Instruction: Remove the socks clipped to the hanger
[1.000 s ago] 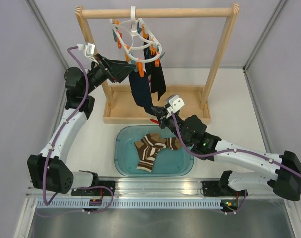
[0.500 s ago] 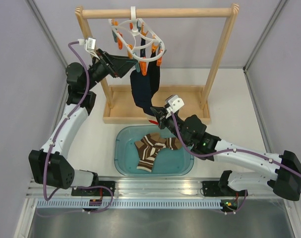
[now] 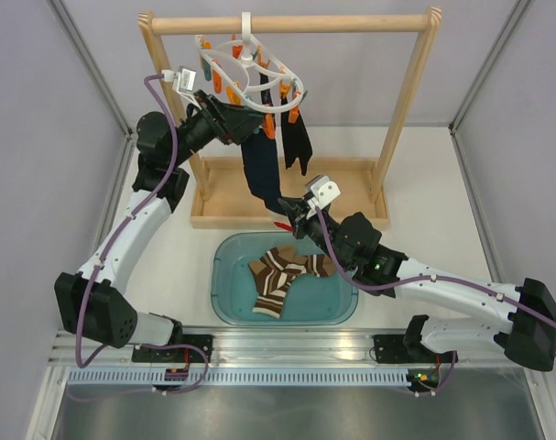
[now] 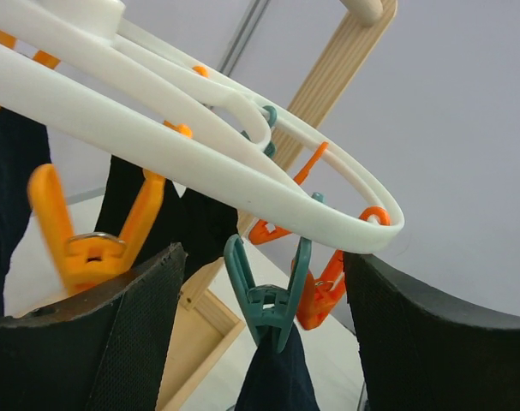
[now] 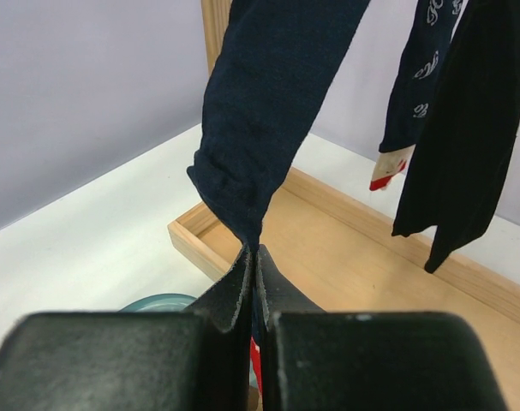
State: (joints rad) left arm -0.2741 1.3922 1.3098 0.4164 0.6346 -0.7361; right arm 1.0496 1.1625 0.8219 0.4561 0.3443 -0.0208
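Note:
The white hanger (image 3: 250, 66) hangs by its hook from the wooden rail. A long navy sock (image 3: 257, 170) hangs from a teal peg (image 4: 269, 300), and other dark socks (image 3: 296, 147) hang beside it. My left gripper (image 3: 248, 124) is open just under the ring (image 4: 200, 163), with its fingers (image 4: 105, 342) on either side of the teal peg and not touching it. My right gripper (image 3: 292, 216) is shut on the navy sock's lower end (image 5: 260, 128), stretching it down. Brown striped socks (image 3: 282, 273) lie in the teal basin.
The wooden rail frame (image 3: 291, 25) and its base tray (image 3: 224, 197) stand at the back. The teal basin (image 3: 224, 298) sits in front, between the arms. Orange pegs (image 4: 88, 244) dangle close to my left fingers. Grey walls close in both sides.
My left gripper has risen and moved right, up to the hanger's ring, and the ring has swung a little to the left. The right arm has held still on the sock.

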